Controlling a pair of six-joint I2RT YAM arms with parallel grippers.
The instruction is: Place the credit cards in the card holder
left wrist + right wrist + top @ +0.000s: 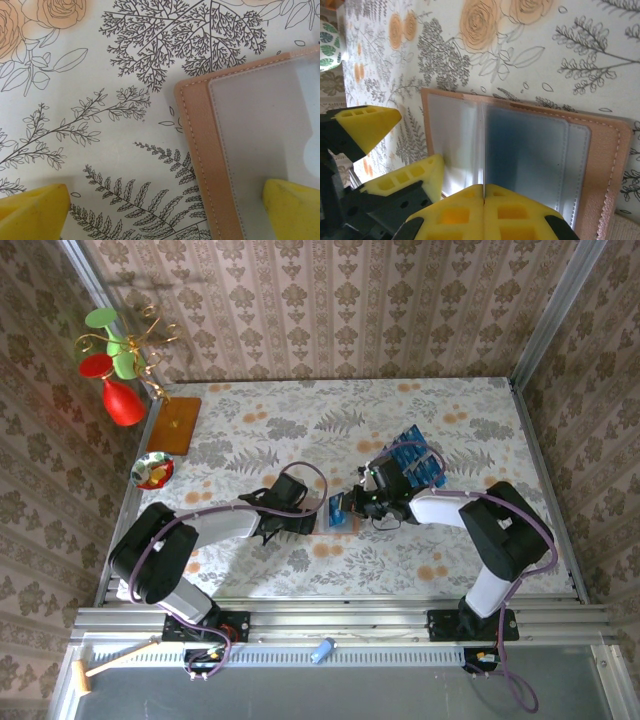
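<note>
Robot lab cell dressed up as a home. Two arms are bolted to an aluminium rail (340,623) at the near table edge, and metal posts (555,310) frame the corners. Damask wallpaper panels (330,300) enclose a floral tablecloth (300,410). Beyond and to the left of the left gripper (292,512) stand a gold wire ornament (125,350), a wooden board (175,425) and a small patterned bowl (152,471).

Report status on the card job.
Left end effector open, one finger over the open wallet. Right end effector shut at the wallet's fold; grip unclear. Blue cards piled just beyond it. No obstruction seen.
</note>
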